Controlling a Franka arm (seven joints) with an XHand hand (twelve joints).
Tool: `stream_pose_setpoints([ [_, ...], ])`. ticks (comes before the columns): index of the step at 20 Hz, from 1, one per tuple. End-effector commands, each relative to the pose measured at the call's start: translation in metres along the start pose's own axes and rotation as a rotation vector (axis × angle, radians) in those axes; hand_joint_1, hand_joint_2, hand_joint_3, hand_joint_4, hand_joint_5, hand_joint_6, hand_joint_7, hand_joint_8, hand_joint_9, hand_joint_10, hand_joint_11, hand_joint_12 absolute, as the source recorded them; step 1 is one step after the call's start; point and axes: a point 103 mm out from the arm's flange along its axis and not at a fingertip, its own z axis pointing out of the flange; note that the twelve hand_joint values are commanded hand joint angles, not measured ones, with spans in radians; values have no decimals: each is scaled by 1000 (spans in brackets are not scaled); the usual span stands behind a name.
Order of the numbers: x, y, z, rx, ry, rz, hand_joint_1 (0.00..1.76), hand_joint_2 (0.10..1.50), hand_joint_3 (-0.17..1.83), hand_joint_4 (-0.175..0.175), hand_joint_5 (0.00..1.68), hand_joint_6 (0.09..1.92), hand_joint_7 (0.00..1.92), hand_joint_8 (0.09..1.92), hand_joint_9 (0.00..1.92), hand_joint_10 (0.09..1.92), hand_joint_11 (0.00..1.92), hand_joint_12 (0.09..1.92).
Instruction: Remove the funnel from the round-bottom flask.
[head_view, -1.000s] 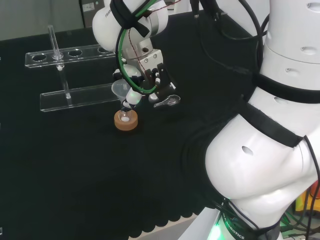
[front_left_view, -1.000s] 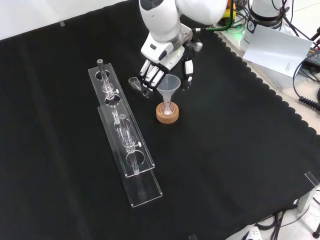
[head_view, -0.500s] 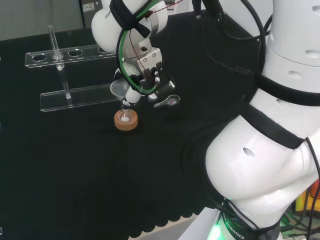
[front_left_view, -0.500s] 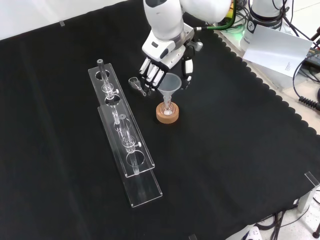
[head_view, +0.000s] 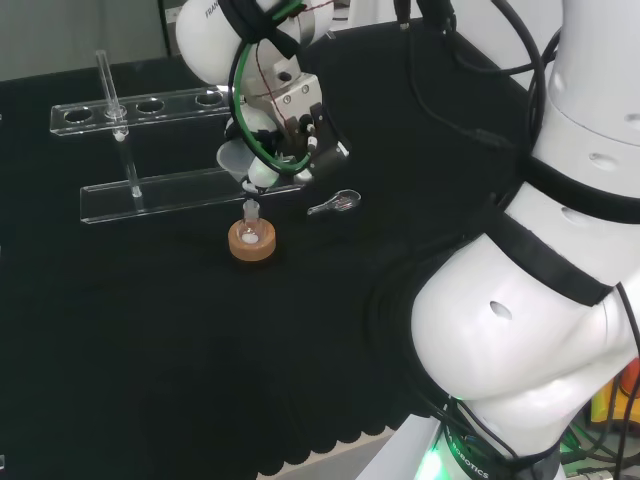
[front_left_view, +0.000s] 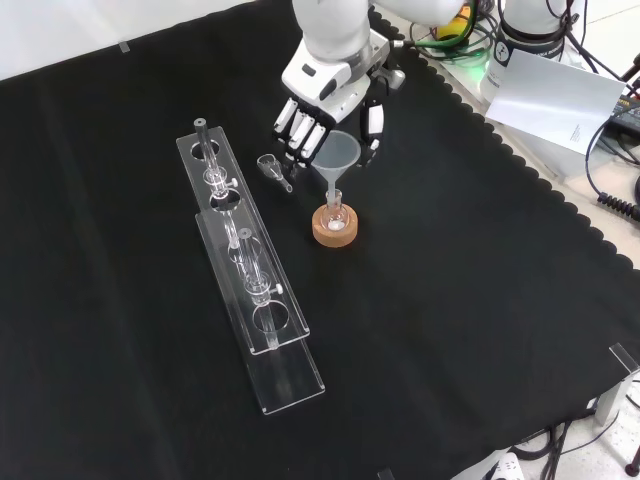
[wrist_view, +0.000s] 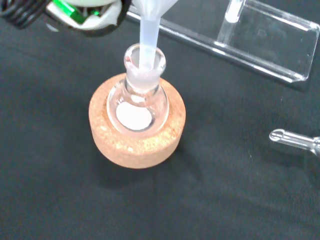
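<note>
We locate the funnel (front_left_view: 338, 156) between the fingers and thumb of the robot hand (front_left_view: 330, 95), which pinches its cone from above; in the front view the fingers (front_left_view: 298, 132) lie to the left of the cone and the thumb (front_left_view: 372, 124) to its right. The funnel's long axis is close to vertical, with only a slight tilt, and it points straight down into the round-bottom flask (wrist_view: 137, 102). In the wrist view the lower end of the stem (wrist_view: 148, 40) is inside the flask neck, so we judge the funnel is not yet free. The relation that governs the coming move is this alignment: stem and neck share one axis, so we judge that the withdrawal has to run upward along that axis until the stem tip is above the rim, since sideways travel before then could tip the flask. The flask sits in a cork ring (front_left_view: 334, 227) on the black worktop (front_left_view: 480, 300), directly below the robot hand. We count one funnel, one flask, one cork ring, one clear rack (front_left_view: 250, 275) to the left in the front view with two upright tubes in it, and one small glass piece (front_left_view: 272, 168) lying on the cloth near the fingers.
</note>
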Motion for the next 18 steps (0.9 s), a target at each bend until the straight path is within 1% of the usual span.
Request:
stream_pose_setpoints([
  [1, -14, -10, -44, -4, -39, 17, 863, 684, 576, -70, 505, 100, 338, 726, 768, 625, 389, 1311],
  [10, -34, -31, -91, -30, -66, 64, 865, 683, 580, -68, 515, 106, 340, 725, 766, 621, 390, 1308],
  [18, -53, -42, -111, -54, -47, 105, 866, 682, 582, -67, 517, 109, 341, 724, 761, 618, 386, 1307],
])
